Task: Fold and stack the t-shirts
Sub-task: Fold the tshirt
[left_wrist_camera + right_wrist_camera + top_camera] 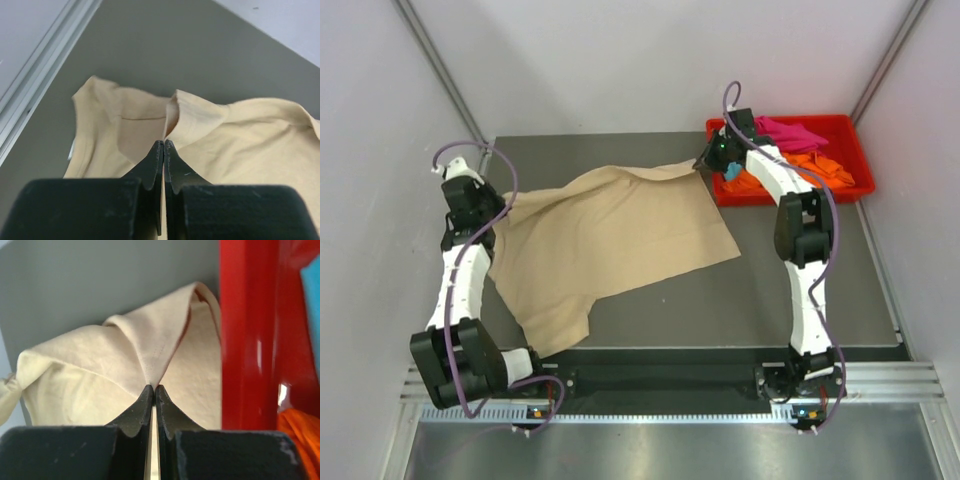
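The left gripper (163, 144) pinches a fold of the beige shirt (620, 235) at its tips; the right gripper (153, 388) pinches a corner. Spreading step, I judge; next, draw it taut and flat.

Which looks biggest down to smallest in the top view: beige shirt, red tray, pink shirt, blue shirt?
1. beige shirt
2. red tray
3. pink shirt
4. blue shirt, unsure: the right arm hides most of it.

Plain beige t-shirt (620, 235); magenta t-shirt (790, 130); orange t-shirt (815, 165); teal t-shirt (731, 179); red tray (830, 119); grey table (770, 300).
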`<state>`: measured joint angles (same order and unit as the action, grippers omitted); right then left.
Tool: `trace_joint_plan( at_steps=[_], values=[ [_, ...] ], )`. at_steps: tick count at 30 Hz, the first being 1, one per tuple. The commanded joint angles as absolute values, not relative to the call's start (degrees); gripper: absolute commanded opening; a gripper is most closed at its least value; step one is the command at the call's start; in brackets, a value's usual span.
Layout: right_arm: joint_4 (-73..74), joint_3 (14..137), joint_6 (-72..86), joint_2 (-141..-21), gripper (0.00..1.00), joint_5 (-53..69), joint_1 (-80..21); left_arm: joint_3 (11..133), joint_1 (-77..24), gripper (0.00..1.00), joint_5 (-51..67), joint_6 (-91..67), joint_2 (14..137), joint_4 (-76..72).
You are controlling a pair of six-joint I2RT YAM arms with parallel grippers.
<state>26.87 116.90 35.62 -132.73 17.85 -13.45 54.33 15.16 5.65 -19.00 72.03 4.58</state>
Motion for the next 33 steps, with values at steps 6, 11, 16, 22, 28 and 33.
trace_joint_plan(
  at_steps=[6, 11, 16, 22, 28, 33],
  values=[
    [30.93, 116.89, 29.45, -129.81, 0.00, 17.93, -10.99, 52.03, 15.12, 0.00, -9.93, -29.17, 67.94, 17.04],
    [33.57, 119.00, 27.51, -131.39, 0.00, 18.54, -10.46, 51.07, 15.12, 0.00, -14.06, -34.27, 67.24, 21.97],
    [34.19, 118.30, 26.46, -131.57, 0.00, 19.16, -10.55, 50.27, 15.12, 0.00, -17.48, -37.09, 67.06, 26.63],
    [36.03, 118.21, 23.91, -130.96, 0.14, 17.93, -10.55, 50.54, 15.12, 0.18, -21.61, -40.06, 66.62, 31.80],
    [33.50, 114.70, 20.05, -126.75, 0.54, 15.65, -12.30, 51.15, 15.03, 0.63, -23.56, -34.83, 65.56, 26.82],
    [26.37, 114.33, 18.46, -125.50, 0.68, 12.92, -14.41, 53.87, 15.90, 0.61, -17.33, -29.10, 75.28, 16.28]
  ],
)
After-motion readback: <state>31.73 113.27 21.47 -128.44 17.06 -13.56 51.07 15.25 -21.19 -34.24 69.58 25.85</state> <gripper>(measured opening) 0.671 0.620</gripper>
